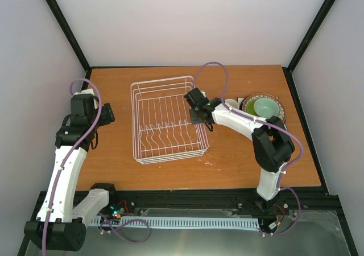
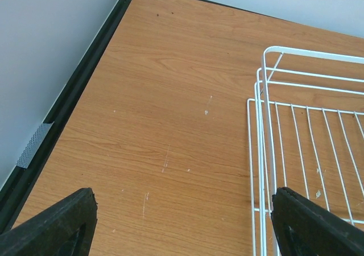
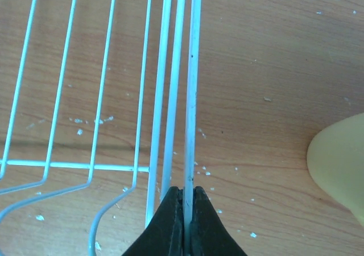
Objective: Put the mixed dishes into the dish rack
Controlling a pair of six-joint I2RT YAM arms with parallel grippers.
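Right end effector (image 3: 183, 194) clamped onto the dish rack (image 3: 191, 96) rim.
Thin white parallel wires are seen; the left end effector (image 2: 183, 196) is held wide open beside them.

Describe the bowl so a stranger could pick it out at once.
On the wooden table, look right of the white dish rack to the stack of plates at the far right. The bowl sits on top: pale mint and deep-sided, while everything beneath it is flat.
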